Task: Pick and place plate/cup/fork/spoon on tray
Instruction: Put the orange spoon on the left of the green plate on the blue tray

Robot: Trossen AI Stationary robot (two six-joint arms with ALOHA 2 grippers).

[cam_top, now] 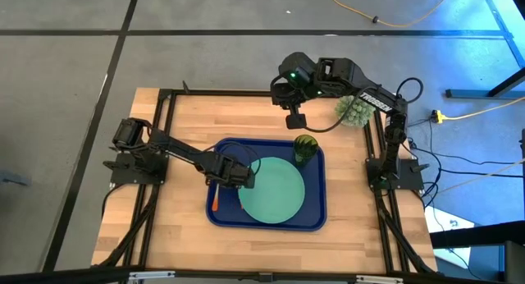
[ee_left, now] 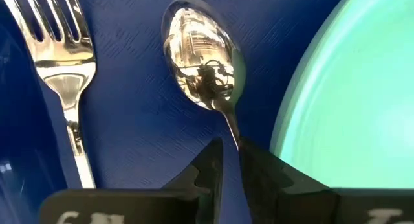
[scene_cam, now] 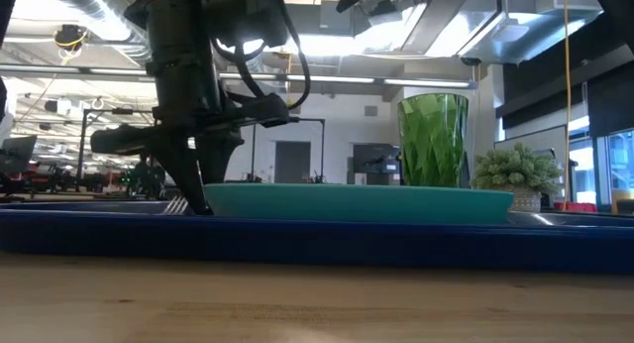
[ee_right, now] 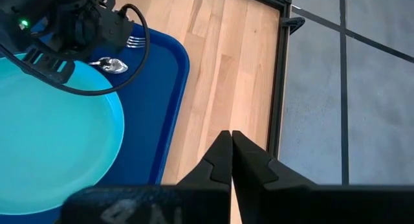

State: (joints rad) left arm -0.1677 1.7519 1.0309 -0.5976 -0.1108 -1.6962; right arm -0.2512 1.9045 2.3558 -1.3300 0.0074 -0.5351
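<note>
Dark fingers of the left gripper (ee_left: 229,169) straddle the slim neck of the silver metal spoon (ee_left: 200,59), whose rounded bowl lies on the floor of the large dark-blue rectangular plastic tray (cam_top: 316,214). Just left of the spoon, the silver metal fork (ee_left: 61,62) with its tines rests on the same tray floor, and its orange handle (cam_top: 215,203) shows near the tray's left rim in the high view. Right of the spoon sits the round flat mint-green plate (cam_top: 272,190), filling the tray's middle. At the tray's far right corner stands the small translucent dark-green cup (cam_top: 305,147), upright. Over the bare wooden table (cam_top: 180,124) beyond the tray's far edge hangs the right gripper (cam_top: 294,118), its fingers pressed together with nothing between them. A spiky pale-green ball plant (cam_top: 354,110) stands on the table's far right, apart from the tray.
</note>
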